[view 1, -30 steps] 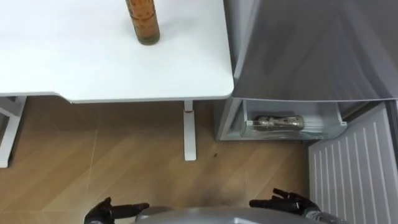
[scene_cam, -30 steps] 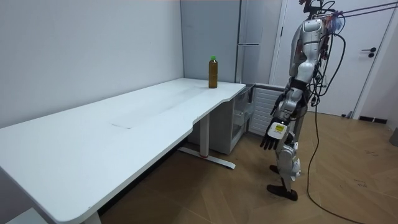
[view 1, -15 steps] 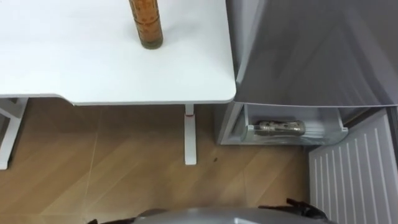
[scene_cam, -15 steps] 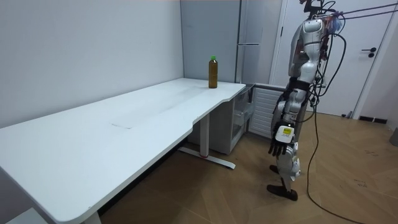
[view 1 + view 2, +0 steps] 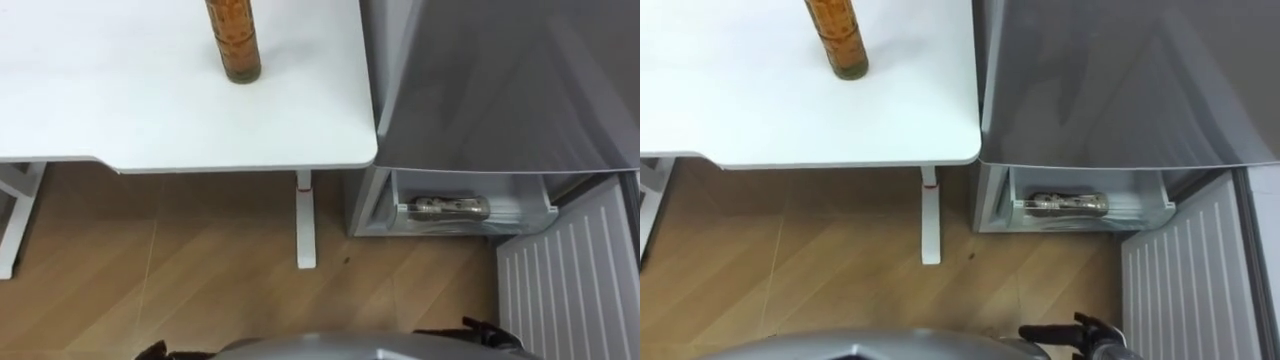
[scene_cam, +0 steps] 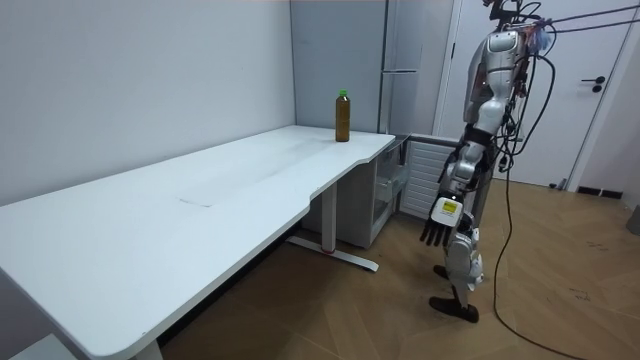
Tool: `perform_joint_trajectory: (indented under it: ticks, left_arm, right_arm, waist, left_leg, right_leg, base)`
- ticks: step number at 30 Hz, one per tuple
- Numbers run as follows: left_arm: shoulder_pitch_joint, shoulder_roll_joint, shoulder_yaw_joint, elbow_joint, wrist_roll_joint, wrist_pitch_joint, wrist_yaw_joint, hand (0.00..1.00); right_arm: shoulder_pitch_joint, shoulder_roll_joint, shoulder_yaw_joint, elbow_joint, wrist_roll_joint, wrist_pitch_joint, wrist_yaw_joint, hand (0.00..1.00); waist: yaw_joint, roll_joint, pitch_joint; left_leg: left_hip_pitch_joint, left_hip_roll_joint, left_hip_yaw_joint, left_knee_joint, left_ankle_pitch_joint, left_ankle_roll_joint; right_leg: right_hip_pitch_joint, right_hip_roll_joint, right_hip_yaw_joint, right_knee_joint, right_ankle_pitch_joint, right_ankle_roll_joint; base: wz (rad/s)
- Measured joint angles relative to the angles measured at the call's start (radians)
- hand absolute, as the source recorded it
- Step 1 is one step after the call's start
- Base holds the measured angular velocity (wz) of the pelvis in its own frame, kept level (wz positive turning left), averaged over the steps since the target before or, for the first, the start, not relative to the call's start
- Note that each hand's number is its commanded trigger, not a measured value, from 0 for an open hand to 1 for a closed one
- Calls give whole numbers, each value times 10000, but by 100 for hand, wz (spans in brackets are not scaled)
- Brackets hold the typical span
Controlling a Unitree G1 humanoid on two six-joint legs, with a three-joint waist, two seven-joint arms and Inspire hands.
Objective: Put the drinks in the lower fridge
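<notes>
Empty-handed between table and fridge: one drink in, one to go

The robot stands by the end of the table (image 5: 120, 110), facing the lower fridge drawer (image 5: 530, 208), whose door (image 5: 575, 280) hangs open. Both arms hang low, much as they did a second ago: the left hand (image 6: 437, 232) dangles at its thigh with fingers loose and apart, and the right hand (image 5: 1085, 335) sits low, fingers stretched out, holding nothing. One bottle (image 5: 450, 208) lies on its side in the drawer, while the brown bottle (image 5: 233, 40) stands upright on the table, untouched. I reckon that one is the next fetch
</notes>
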State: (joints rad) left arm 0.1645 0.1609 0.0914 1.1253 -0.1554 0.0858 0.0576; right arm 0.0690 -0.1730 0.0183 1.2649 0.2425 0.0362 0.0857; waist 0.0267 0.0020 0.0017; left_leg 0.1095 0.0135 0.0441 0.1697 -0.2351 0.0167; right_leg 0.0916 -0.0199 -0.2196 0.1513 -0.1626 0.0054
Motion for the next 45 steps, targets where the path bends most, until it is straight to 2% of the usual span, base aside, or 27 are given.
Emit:
perform_joint_trajectory:
  ticks: [4, 8, 11, 13, 17, 20, 21, 25, 30, 32, 34, 36, 40, 42, 45]
  left_arm:
    - [-15, -41, 64, -82, -11, -13, 302, 0]
    - [38, -182, 297, -73, -405, -11, 917, 0]
    - [169, -287, 972, -203, -505, -13, 1498, 0]
    - [404, -318, 1685, -805, -602, -69, 2323, 0]
    - [498, -332, 2373, -1980, -910, -275, 3590, 0]
    - [512, -354, 2639, -3361, -898, -760, 4651, 0]
    - [531, -377, 2635, -3954, -879, -1001, 5033, 0]
    - [665, -434, 2496, -5733, -644, -1625, 6108, 0]
    - [743, -440, 2208, -6881, 66, -2019, 7158, 0]
    - [746, -478, 2184, -7576, 649, -2072, 7377, 0]
    - [743, -463, 2051, -8100, 1982, -2479, 7520, 0]
    - [744, -451, 1923, -8740, 2557, -2570, 7543, 0]
    - [673, -164, 1442, -10615, 2653, -2693, 7516, 0]
    - [680, -112, 1385, -11119, 2650, -2887, 7331, 0]
    - [681, -106, 1206, -11929, 2273, -2911, 6795, 0]
  right_arm:
    - [11, 35, -18, 36, -24, 80, -96, 0]
    - [21, 38, -4, 79, 53, 95, -93, 0]
    - [94, 48, -18, 73, 65, 84, -99, 0]
    - [110, 55, -33, 64, 49, 77, -109, 0]
    - [90, 58, -93, 46, -34, 49, -121, 0]
    - [111, 66, -98, 41, -160, -41, -205, 0]
    - [177, 69, -96, 7, -172, -81, -231, 0]
    - [358, 86, -88, -142, -202, -339, -331, 0]
    - [503, 84, -79, -218, -238, -505, -420, 0]
    - [499, 83, -83, -218, -381, -568, -426, 0]
    - [467, 82, -67, -201, -550, -749, -402, 0]
    - [472, 82, -22, -169, -552, -876, -377, 0]
    - [468, 29, -54, -108, -517, -1017, -235, 0]
    - [451, -9, -57, -100, -523, -1094, -148, 0]
    - [495, -23, -51, -86, -446, -1162, -145, 0]
  waist:
    - [-12, -77, 49]
    - [41, -101, 53]
    - [74, -124, 33]
    - [96, -155, 13]
    - [126, -154, -13]
    - [183, -206, -56]
    - [304, -216, -78]
    - [350, -218, -85]
    - [377, -169, -85]
    - [393, -160, -80]
    - [379, -115, -70]
    - [349, -100, -62]
    - [169, -4, -30]
    - [55, 43, -26]
    - [-39, 108, -33]
  left_leg:
    - [91, -5, 8, -46, 0, 1]
    - [178, 0, 71, -92, -2, 1]
    - [231, 1, 58, -98, -3, 0]
    - [233, 3, 35, -91, -2, 0]
    - [230, -9, -42, -60, -2, 0]
    - [242, -14, -19, -35, -1, 0]
    - [254, -14, -20, -28, -1, 0]
    - [239, -34, -102, -29, -2, 2]
    - [287, -30, -201, -28, -2, 2]
    - [284, -32, -238, -23, -2, 2]
    - [299, -37, -243, -12, -2, 2]
    - [303, -39, -264, -7, -2, 1]
    - [231, -63, -364, -18, -3, 1]
    - [249, -64, -353, -22, -1, 1]
    - [218, -66, -318, -6, 0, 1]
  right_leg:
    - [66, 11, 91, -2, -2, 4]
    - [97, 41, 238, -5, -3, 5]
    - [144, 40, 234, -8, -3, 4]
    - [139, 38, 220, -4, -4, 3]
    - [175, 28, 255, -1, -5, 2]
    - [215, 27, 251, -3, -5, 2]
    - [227, 29, 232, -4, -5, 2]
    - [229, 18, 218, -7, -4, 2]
    - [294, 27, 174, -9, -4, 2]
    - [300, 26, 163, -9, -3, 1]
    - [342, 21, 147, -8, -3, 1]
    - [360, 23, 132, -14, -2, 0]
    - [315, 5, 55, -27, -3, 0]
    - [302, 6, 67, -67, -3, 1]
    - [292, 17, 82, -171, -2, 0]
  base:
    - [0]
    - [-6]
    - [0]
    - [0]
    - [2]
    - [1]
    - [0]
    - [3]
    - [5]
    - [5]
    - [0]
    - [2]
    - [5]
    - [0]
    - [0]
